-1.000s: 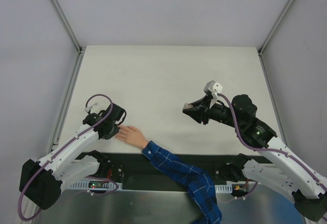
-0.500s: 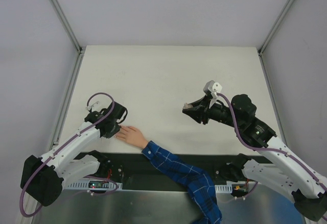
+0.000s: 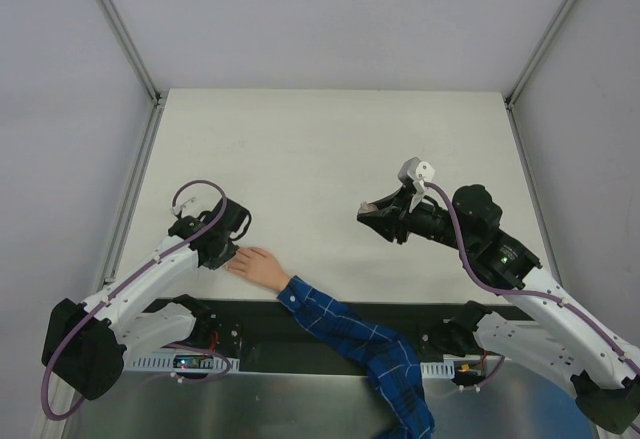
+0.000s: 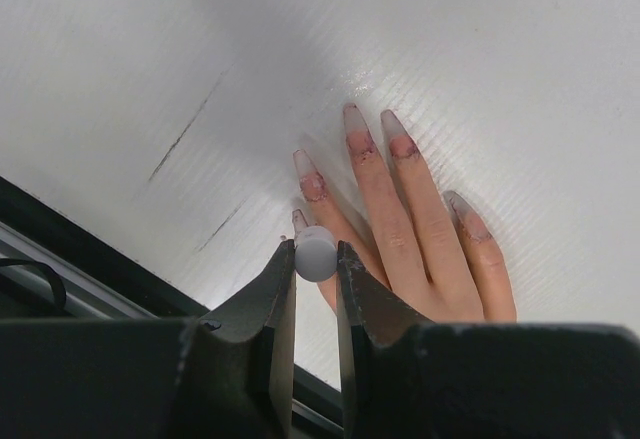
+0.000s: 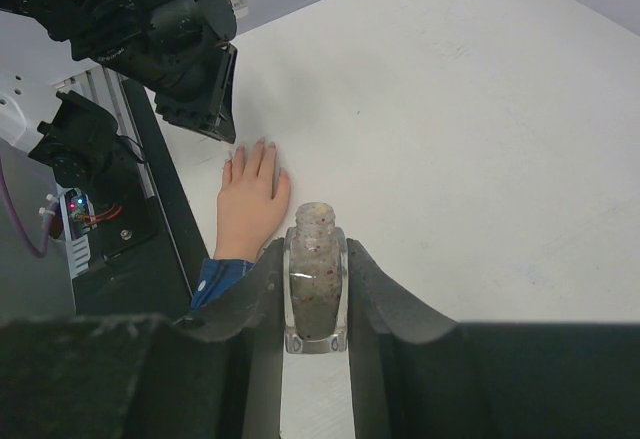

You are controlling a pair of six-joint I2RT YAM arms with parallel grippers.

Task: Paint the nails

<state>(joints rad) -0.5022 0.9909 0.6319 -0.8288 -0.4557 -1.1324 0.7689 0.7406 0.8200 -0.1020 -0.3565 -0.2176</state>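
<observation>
From above: shows a pale hand (image 3: 262, 267) with a blue plaid sleeve (image 3: 350, 344) lying flat near the front edge of the white tabletop (image 3: 330, 149), pointing left. Places the left end effector (image 3: 232, 247) right at the tip of that hand, and the right end effector (image 3: 375, 214) well apart to the right, aimed left. From the left wrist: catches the left end effector clenched on a small white round cap (image 4: 315, 256), directly over the hand. Shows 5 nails (image 4: 355, 120), long and greyish, with reddish smears on the skin around them, all down on the tabletop. Puts the cap just beside the lowest, shortest-looking nail; cannot tell whether touching. From the right wrist: finds the right end effector grasping a small clear bottle (image 5: 315, 279), uncapped, its open neck pointing away from the wrist, with speckled greyish contents inside. Shows the hand beyond the bottle, flat on the tabletop, with the left end effector just behind it.
</observation>
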